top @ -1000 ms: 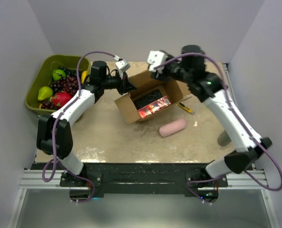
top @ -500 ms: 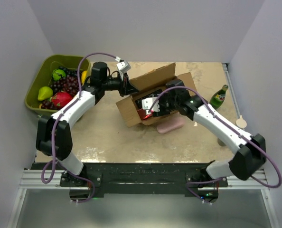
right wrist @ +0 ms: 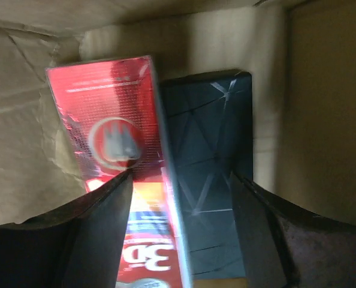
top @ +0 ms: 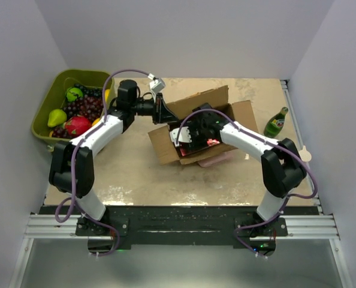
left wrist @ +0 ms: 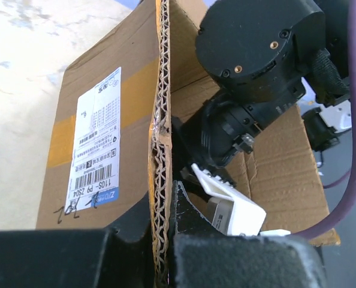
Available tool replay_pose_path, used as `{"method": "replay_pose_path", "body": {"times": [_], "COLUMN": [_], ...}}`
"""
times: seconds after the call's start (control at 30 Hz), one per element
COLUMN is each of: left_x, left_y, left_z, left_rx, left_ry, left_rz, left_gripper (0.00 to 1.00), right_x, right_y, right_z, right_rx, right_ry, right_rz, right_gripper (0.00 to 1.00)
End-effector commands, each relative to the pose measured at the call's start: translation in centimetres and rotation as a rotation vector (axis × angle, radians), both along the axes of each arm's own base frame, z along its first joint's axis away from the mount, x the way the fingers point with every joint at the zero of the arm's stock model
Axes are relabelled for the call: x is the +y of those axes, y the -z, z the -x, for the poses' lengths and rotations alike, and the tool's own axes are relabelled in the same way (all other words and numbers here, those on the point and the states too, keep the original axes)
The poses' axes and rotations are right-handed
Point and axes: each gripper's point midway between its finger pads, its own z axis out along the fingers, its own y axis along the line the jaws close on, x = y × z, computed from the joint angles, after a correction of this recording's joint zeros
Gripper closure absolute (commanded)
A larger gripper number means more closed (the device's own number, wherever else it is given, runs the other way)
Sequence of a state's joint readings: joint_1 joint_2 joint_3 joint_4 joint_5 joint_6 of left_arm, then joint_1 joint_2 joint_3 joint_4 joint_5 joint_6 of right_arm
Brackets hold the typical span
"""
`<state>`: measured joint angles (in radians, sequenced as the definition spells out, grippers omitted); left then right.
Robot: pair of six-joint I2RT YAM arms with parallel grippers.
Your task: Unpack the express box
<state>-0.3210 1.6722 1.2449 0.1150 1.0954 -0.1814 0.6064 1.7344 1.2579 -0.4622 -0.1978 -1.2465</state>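
The express box (top: 166, 144), a brown carton, stands open at the table's middle, with a white label (left wrist: 97, 138) on its side. My left gripper (top: 160, 108) is shut on the raised edge of its back-left flap (left wrist: 160, 150), and the corrugated edge runs between the jaws of this left gripper (left wrist: 161, 240). My right gripper (top: 196, 137) reaches down inside the box. Seen from its wrist, the right gripper (right wrist: 181, 198) is open over a red carton (right wrist: 115, 150) and a dark blue-black carton (right wrist: 208, 162) lying side by side. One finger stands over the red carton, the other at the dark carton's far edge.
An olive-green bin (top: 82, 74) full of fruit sits at the back left. A pink oblong object (top: 220, 159) lies half hidden against the box's near-right side. A green bottle (top: 276, 122) stands at the right, with a small wooden piece (top: 305, 155) near the right edge.
My right arm came down from high above the box into it, and its jaws have widened. The box turned slightly. The left gripper kept its hold on the flap.
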Motion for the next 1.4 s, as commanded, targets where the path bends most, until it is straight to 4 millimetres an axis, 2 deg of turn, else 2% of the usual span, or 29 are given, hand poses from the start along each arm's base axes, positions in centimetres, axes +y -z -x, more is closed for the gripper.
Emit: {"method": "replay_pose_path", "body": {"times": [0.0,0.03,0.07,0.1,0.13,0.23,0.3,0.37,0.43,0.53,0.6,0.63,0.67,0.73,0.8,0.83,0.87,0.93,0.97,1.03,1.07,1.17,1.2,1.27,1.33,1.37], "left_x": [-0.5,-0.4,-0.4,-0.3,-0.2,0.1,0.0,-0.2,-0.4,-0.5,-0.5,-0.5,-0.5,-0.6,-0.7,-0.8,-0.8,-0.7,-0.8,-0.7,-0.7,-0.5,-0.4,-0.2,0.1,0.2], "left_y": [-2.0,-2.1,-1.8,-1.9,-2.3,-2.8,-3.5,-3.7,-3.4,-2.8,-2.5,-2.5,-2.5,-2.9,-2.9,-2.9,-3.0,-2.8,-2.7,-2.4,-2.5,-2.2,-1.8,-1.7,-1.4,-1.5], "left_z": [1.2,0.8,0.1,-0.2,-1.4,-2.5,-2.5,-2.1,-1.5,-0.9,-0.7,-0.6,-0.4,-0.3,-0.2,-0.3,-0.3,-0.4,-0.6,-0.8,-0.9,-1.6,-1.9,-2.4,-3.0,-3.1], "left_rx": [-0.022,-0.033,-0.023,-0.036,-0.094,-0.151,-0.189,-0.187,-0.16,-0.121,-0.102,-0.097,-0.071,-0.08,-0.071,-0.07,-0.073,-0.069,-0.079,-0.076,-0.1,-0.121,-0.114,-0.138,-0.161,-0.177], "left_ry": [0.115,0.102,0.063,0.045,0.004,-0.036,-0.015,0.016,0.048,0.08,0.09,0.091,0.094,0.102,0.104,0.104,0.104,0.098,0.095,0.085,0.085,0.056,0.032,0.009,-0.021,-0.027], "left_rz": [0.082,0.08,0.06,0.051,0.033,-0.012,-0.007,0.005,0.021,0.028,0.03,0.033,0.04,0.055,0.062,0.062,0.062,0.055,0.051,0.04,0.035,0.008,-0.014,-0.041,-0.071,-0.077], "left_gripper": [1.0,1.0,1.0,1.0,1.0,1.0,1.0,1.0,1.0,1.0,1.0,1.0,1.0,1.0,1.0,1.0,1.0,1.0,1.0,1.0,1.0,1.0,1.0,1.0,1.0,1.0], "right_x": [-0.4,-0.7,-1.4,-2.0,-2.4,-4.3,-5.4,-5.6,-5.8,-5.2,-5.6,-6.0,-6.2,-7.4,-7.9,-7.8,-8.1,-7.7,-7.6,-7.4,-7.2,-6.4,-6.0,-5.0,-3.9,-3.5], "right_y": [-0.1,-0.1,0.5,0.3,0.3,1.4,2.5,3.6,4.8,5.5,6.3,7.4,7.9,9.9,11.3,11.7,12.2,12.2,11.4,10.6,8.7,5.2,2.7,-1.0,-6.0,-7.5], "right_z": [-1.1,-0.8,0.5,0.7,1.3,4.4,6.2,6.5,6.0,3.6,4.2,5.8,6.3,7.7,8.4,8.1,8.3,7.4,7.0,5.8,5.1,4.1,3.8,3.6,3.6,3.8], "right_rx": [0.035,0.068,0.14,0.157,0.172,0.264,0.327,0.352,0.342,0.242,0.283,0.371,0.406,0.487,0.518,0.503,0.507,0.464,0.438,0.366,0.309,0.238,0.191,0.163,0.112,0.111], "right_ry": [-0.07,-0.079,-0.088,-0.092,-0.12,-0.183,-0.21,-0.206,-0.158,-0.112,-0.137,-0.159,-0.174,-0.189,-0.182,-0.174,-0.147,-0.118,-0.096,-0.059,-0.047,-0.007,-0.005,0.012,0.004,0.022], "right_rz": [0.075,0.083,0.106,0.109,0.119,0.173,0.212,0.224,0.232,0.207,0.229,0.245,0.258,0.319,0.344,0.342,0.342,0.321,0.3,0.25,0.218,0.124,0.079,0.0,-0.101,-0.139], "right_gripper": [0.3,0.29,0.28,0.28,0.3,0.34,0.38,0.39,0.36,0.29,0.28,0.27,0.26,0.01,0.01,0.01,0.16,0.35,0.46,0.51,0.59,0.71,0.73,0.76,0.82,0.82]}}
